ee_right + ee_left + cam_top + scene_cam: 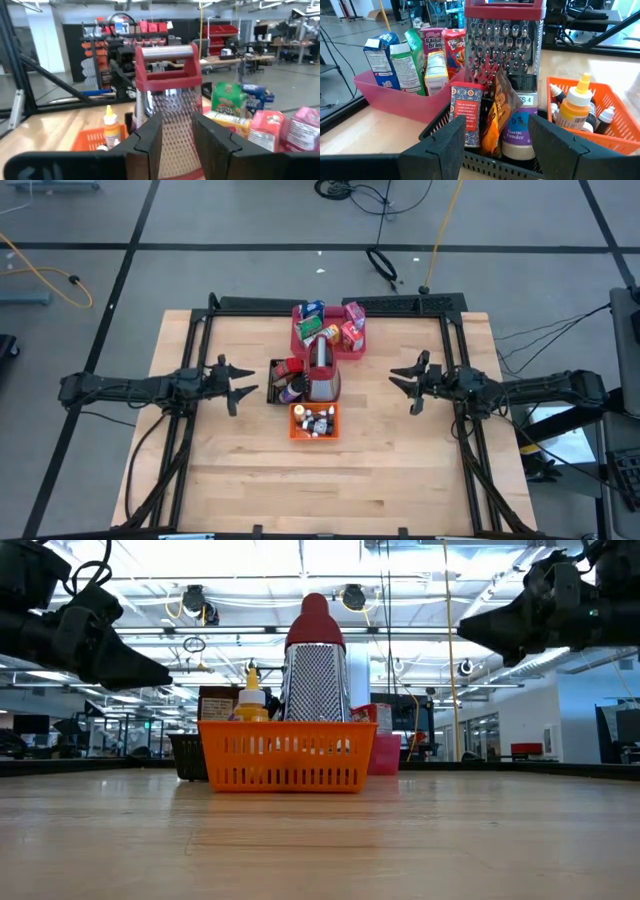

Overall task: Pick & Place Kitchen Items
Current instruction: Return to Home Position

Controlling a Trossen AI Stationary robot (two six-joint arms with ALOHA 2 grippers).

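At the left side of the light wooden table (400,470), the left gripper (243,386) hovers above the surface, fingers spread wide, nothing between them. At the opposite side, the right gripper (405,383) hovers likewise, fingers apart and empty. Both point inward, well apart from the cluster at the table's middle. A red-handled steel box grater (322,372) stands upright at the cluster's centre. Just beside it, toward the left arm, a black slatted basket (274,392) holds seasoning jars and a packet (291,372). An orange plastic basket (297,432) holds small dropper bottles (316,420). A pink plastic tray (297,332) holds colourful cereal cartons (335,328).
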